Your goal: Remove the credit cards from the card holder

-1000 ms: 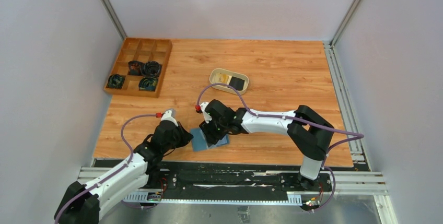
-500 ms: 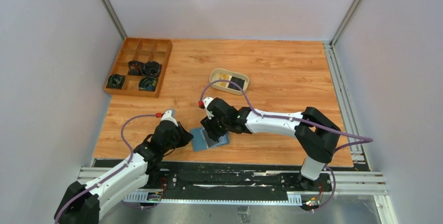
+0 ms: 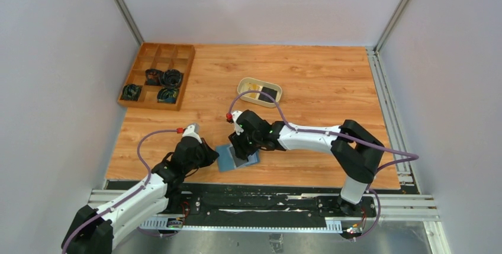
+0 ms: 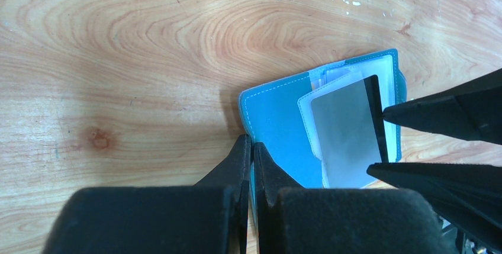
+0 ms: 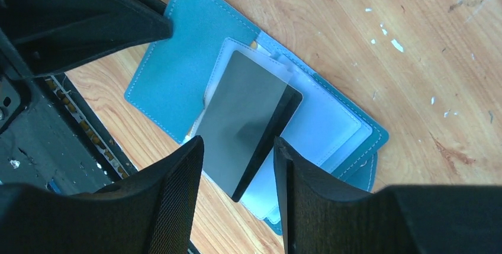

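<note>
The teal-blue card holder (image 3: 228, 160) lies open near the table's front edge, lighter blue inside (image 5: 331, 127). My left gripper (image 4: 251, 147) is shut on the edge of its left flap (image 4: 278, 129). A grey credit card with a black stripe (image 5: 245, 115) sticks partway out of a clear sleeve. It also shows in the left wrist view (image 4: 346, 129). My right gripper (image 5: 238, 141) is open, one jaw on each side of the card's near end. A black card (image 3: 270, 95) and a tan-gold card (image 3: 253, 88) lie in the beige oval dish (image 3: 244, 80).
A brown wooden compartment tray (image 3: 142, 55) with several dark coiled items stands at the back left. The black rail (image 3: 266, 198) with the arm bases runs right below the card holder. Grey walls enclose the table on three sides.
My right gripper has shifted slightly toward the back over the card holder. My left gripper and the holder have stayed in place.
</note>
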`<action>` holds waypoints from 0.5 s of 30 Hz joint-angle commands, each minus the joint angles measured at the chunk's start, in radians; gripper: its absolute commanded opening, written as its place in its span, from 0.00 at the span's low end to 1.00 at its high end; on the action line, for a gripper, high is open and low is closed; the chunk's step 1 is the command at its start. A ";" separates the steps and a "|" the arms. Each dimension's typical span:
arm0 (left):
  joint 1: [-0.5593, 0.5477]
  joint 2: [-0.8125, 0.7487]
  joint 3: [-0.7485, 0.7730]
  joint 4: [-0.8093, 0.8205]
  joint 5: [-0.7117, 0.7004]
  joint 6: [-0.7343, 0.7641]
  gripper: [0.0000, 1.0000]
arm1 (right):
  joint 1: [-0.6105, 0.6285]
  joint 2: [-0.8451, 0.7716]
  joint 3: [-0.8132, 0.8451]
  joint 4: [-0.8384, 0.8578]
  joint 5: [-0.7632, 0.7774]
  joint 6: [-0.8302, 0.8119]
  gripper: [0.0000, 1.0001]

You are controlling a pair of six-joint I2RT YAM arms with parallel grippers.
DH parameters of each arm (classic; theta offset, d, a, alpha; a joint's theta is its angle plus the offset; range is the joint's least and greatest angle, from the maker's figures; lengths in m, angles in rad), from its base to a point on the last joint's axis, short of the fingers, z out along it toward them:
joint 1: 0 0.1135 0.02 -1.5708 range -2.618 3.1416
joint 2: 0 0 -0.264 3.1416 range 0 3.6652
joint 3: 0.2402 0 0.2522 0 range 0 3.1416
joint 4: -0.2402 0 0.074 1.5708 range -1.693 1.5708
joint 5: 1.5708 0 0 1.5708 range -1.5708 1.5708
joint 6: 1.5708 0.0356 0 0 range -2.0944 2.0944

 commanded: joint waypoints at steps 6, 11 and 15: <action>0.006 0.014 0.000 -0.016 -0.007 0.023 0.00 | -0.086 0.001 -0.088 0.081 -0.039 0.083 0.50; 0.006 0.028 0.002 -0.009 -0.007 0.025 0.00 | -0.094 0.002 -0.091 0.095 -0.063 0.083 0.50; 0.006 0.037 0.000 -0.003 -0.007 0.025 0.00 | -0.094 -0.001 -0.105 0.141 -0.110 0.088 0.48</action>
